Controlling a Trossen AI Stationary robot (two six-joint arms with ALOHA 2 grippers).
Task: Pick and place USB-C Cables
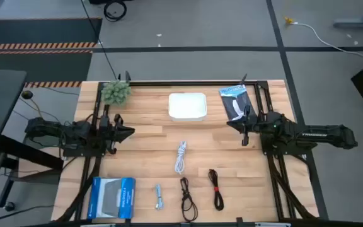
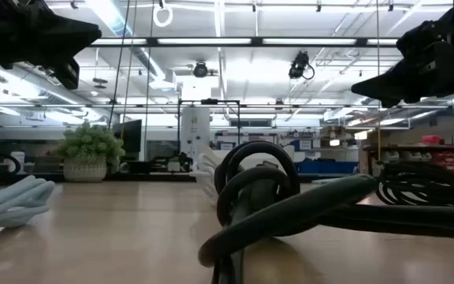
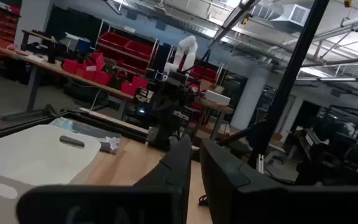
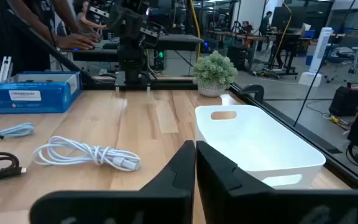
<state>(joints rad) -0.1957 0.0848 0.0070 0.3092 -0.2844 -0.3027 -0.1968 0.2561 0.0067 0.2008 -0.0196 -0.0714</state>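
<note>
Cables lie near the front edge, untouched; white cable [image 1: 181, 157] sits nearest centre. My right gripper [image 1: 245, 129] and left gripper [image 1: 122, 132], both pinched closed, must open before descending squarely.

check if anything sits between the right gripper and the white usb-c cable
Nothing visible does. The right gripper hangs shut near the table's right side, and only bare tabletop lies between it and the white USB-C cable. The white bin sits off that line, toward the back.
</note>
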